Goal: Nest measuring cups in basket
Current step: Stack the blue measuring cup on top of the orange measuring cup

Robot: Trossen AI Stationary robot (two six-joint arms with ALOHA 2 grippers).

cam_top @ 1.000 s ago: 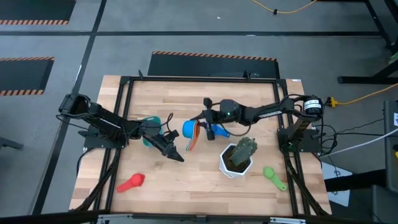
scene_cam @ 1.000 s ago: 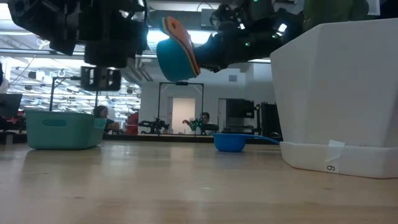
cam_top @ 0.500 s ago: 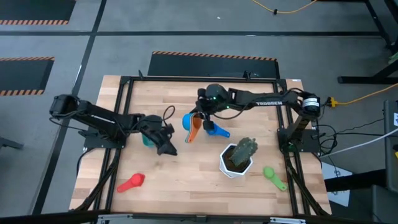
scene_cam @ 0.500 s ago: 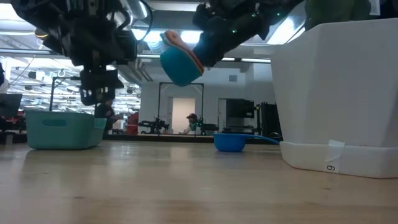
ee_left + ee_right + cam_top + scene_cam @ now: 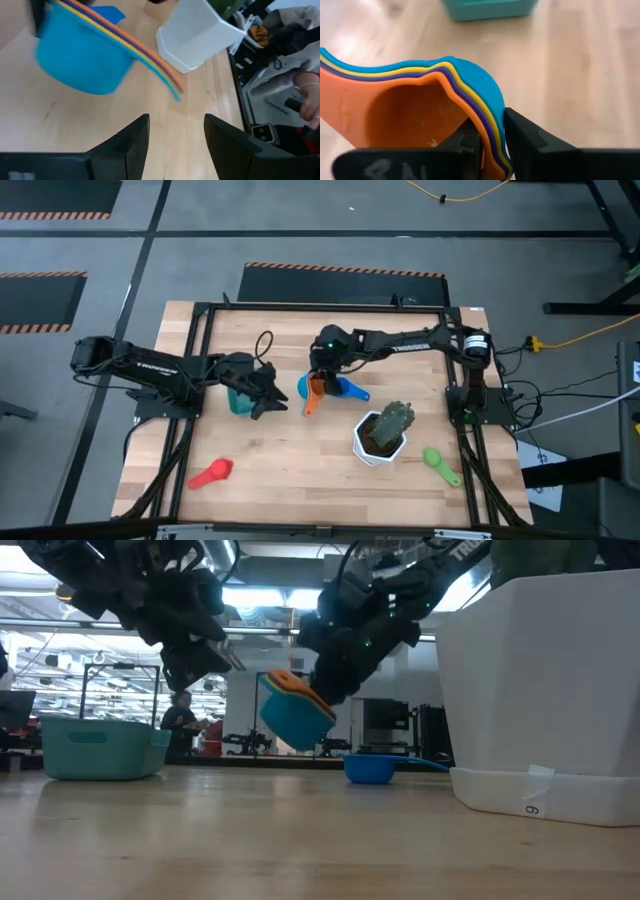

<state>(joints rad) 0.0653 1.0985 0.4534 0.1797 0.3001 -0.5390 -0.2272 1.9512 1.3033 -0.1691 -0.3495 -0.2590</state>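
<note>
The right fingers [image 5: 490, 137] pinch the rim of a stack of cups [image 5: 410, 95]: orange inside, then purple, yellow and blue. The stack hangs tilted in the air above the table [image 5: 300, 460], near the middle. The left fingers [image 5: 172, 137] are open and hold nothing. They hover beside the stack, to the right of the teal basket [image 5: 238, 397]. A blue cup [image 5: 368, 769] sits on the table. A red cup [image 5: 212, 472] and a green cup [image 5: 438, 462] lie farther away. A white plant pot [image 5: 378, 438] stands close by.
</note>
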